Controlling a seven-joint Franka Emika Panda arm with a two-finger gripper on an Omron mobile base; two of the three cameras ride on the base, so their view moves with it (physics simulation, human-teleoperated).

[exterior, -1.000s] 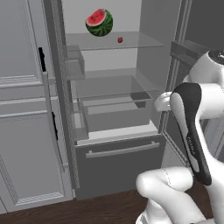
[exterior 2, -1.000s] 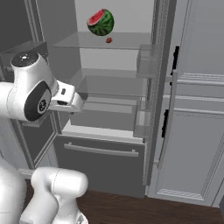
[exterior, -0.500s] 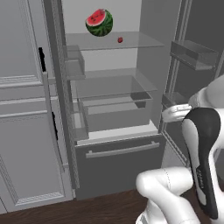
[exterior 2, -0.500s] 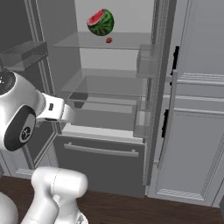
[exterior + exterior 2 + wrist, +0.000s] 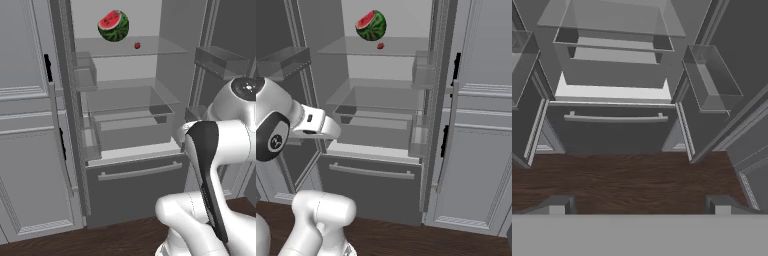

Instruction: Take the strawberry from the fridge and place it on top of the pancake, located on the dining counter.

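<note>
The fridge [image 5: 135, 186] stands with both doors open, showing its pale inside and glass shelves. The tiny red strawberry [image 5: 137, 45] [image 5: 380, 46] lies on the top glass shelf, just right of a watermelon piece [image 5: 113, 26] [image 5: 371, 25]. My gripper [image 5: 639, 206] is open, with its two finger tips far apart and nothing between them. In the hand view it looks from a distance at the fridge's bottom drawer [image 5: 617, 132] and the wood floor, well below the strawberry's shelf. The pancake and the dining counter are out of view.
Clear door bins [image 5: 222, 60] [image 5: 283, 60] hang on the open fridge doors to either side. A clear crisper drawer [image 5: 130, 125] sits under the middle shelf. Light grey panelled cabinets [image 5: 25, 125] [image 5: 481, 125] flank the fridge. Dark wood floor [image 5: 632, 180] lies in front.
The arm has swung down and back from the fridge, its elbow now lower and nearer the base. The gripper stays open, and the strawberry and watermelon have not moved.
</note>
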